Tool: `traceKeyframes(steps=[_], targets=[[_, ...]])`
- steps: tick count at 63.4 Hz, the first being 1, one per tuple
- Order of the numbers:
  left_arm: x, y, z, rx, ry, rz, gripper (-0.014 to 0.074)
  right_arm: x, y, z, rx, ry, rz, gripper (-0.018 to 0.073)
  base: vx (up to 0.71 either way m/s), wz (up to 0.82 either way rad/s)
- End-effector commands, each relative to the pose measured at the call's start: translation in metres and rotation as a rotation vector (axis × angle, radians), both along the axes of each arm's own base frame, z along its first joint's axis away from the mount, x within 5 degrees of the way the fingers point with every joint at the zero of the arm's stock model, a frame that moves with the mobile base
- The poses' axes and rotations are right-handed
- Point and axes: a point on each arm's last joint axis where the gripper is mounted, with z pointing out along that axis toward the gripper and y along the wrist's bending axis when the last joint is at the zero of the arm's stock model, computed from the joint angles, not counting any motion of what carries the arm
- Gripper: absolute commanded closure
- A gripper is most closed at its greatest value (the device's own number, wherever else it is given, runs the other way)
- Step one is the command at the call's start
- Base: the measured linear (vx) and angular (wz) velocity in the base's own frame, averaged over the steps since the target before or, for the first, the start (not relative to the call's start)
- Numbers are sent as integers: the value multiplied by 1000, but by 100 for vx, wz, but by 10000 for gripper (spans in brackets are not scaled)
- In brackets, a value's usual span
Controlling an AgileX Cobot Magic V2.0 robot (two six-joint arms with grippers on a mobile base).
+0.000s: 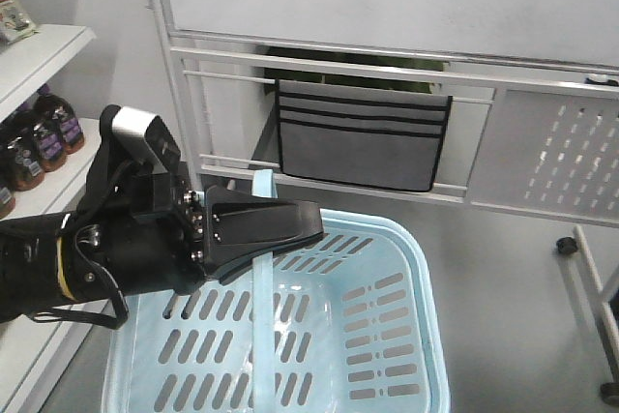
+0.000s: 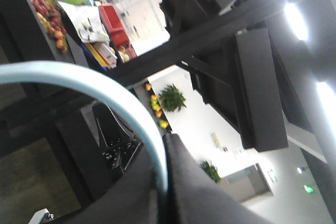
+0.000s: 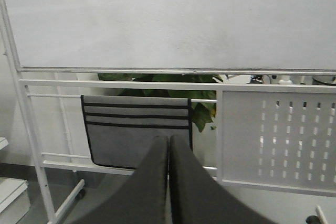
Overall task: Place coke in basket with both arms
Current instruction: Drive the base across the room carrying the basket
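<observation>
Closest to our front camera, the left gripper (image 1: 311,224) is clamped across the flat handle (image 1: 259,336) of the light blue basket (image 1: 418,256). Its black fingers are closed on the strap near the top of its arch. Our left wrist view shows the same strap curving in between those fingers. Below, the basket's slotted floor and walls lie open to view, and we see nothing inside. Whether the basket hangs free or rests on the floor, we cannot tell. The right gripper (image 3: 168,140), seen only from its own wrist camera, is pressed closed with nothing between its fingers. It points at the whiteboard stand (image 3: 157,19) and a grey pocket organiser (image 3: 136,129) hanging on its rails. At the left edge of the front view, dark bottles (image 1: 44,137) stand on a white shelf unit (image 1: 53,50). The coke appears in none of our views. We judge the task barely begun: the basket is in hand, but the can is not yet found, grasped by the free arm or set inside.
</observation>
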Motion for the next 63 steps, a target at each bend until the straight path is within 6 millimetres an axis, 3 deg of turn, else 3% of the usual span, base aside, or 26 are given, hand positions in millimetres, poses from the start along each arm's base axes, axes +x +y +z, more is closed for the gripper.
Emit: traceKeyframes(steps=[1, 63], targets=[[-16, 3, 32, -212, -74, -139, 604, -1, 0, 2, -12, -67, 2, 564, 13, 40], [-16, 3, 32, -212, -74, -139, 604, -1, 0, 2, -12, -68, 2, 564, 12, 48]])
